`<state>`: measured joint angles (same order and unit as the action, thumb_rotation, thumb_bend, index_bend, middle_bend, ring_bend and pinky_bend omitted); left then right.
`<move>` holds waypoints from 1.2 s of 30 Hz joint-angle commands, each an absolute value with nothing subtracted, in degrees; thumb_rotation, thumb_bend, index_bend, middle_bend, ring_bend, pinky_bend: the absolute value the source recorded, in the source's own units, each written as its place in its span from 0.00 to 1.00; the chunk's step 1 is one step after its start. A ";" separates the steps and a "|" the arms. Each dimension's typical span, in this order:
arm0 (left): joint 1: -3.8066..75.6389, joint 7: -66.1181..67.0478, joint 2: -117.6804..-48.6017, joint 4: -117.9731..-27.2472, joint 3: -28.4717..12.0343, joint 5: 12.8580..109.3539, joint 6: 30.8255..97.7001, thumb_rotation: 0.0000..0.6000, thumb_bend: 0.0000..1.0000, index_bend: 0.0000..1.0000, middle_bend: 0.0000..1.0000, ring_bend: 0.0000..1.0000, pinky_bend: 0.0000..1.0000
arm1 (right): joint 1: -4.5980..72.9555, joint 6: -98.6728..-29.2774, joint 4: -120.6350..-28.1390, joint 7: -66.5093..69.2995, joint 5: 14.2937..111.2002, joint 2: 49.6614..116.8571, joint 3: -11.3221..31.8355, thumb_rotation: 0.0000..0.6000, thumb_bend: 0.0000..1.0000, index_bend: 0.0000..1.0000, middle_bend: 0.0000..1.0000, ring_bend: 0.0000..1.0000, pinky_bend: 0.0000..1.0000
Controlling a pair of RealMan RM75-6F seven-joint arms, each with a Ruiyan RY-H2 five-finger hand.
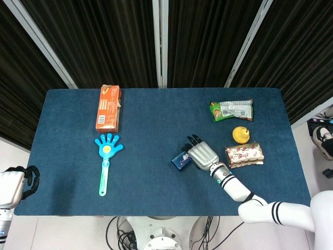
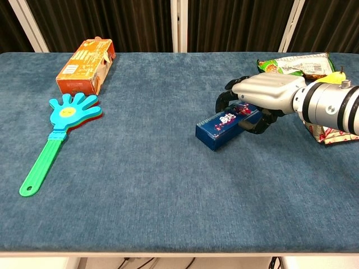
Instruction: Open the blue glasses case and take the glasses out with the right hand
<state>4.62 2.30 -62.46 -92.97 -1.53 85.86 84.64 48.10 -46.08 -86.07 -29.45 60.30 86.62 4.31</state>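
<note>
Looks like you're set up in a lab or robot test room, not anyone's home. Your table [image 1: 156, 177] is covered in plain blue cloth and sits in front of black pleated curtains [image 1: 104, 41] hung between white metal posts [image 1: 160, 41]. You've got loose cables [image 1: 122, 237] bundled under the table's front edge, and the floor [image 1: 15, 151] is bare and pale.

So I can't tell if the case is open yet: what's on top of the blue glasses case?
The right hand rests over the far end of the blue glasses case, fingers curled around it. The lid looks shut, so nothing inside shows.
</note>
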 commanded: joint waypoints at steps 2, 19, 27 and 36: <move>4.64 2.14 -62.38 -93.00 -1.51 85.89 84.58 1.00 0.36 0.69 0.71 0.55 0.51 | 48.05 -46.13 -87.36 -30.44 58.77 85.26 3.86 1.00 0.66 0.45 0.31 0.03 0.00; 4.70 2.18 -62.31 -93.07 -1.52 85.81 84.45 1.00 0.36 0.69 0.71 0.55 0.51 | 54.66 -42.73 -86.82 -34.25 44.85 85.60 6.05 1.00 0.75 0.50 0.36 0.06 0.00; 4.73 2.13 -62.26 -93.08 -1.51 85.84 84.41 1.00 0.36 0.69 0.71 0.55 0.51 | 58.44 -42.76 -83.15 -36.53 40.10 89.11 6.05 1.00 0.49 0.18 0.22 0.00 0.00; 4.78 2.07 -62.22 -93.07 -1.51 85.79 84.29 1.00 0.36 0.69 0.71 0.55 0.51 | 60.13 -45.71 -78.79 -35.39 41.41 93.63 7.59 1.00 0.43 0.00 0.05 0.00 0.00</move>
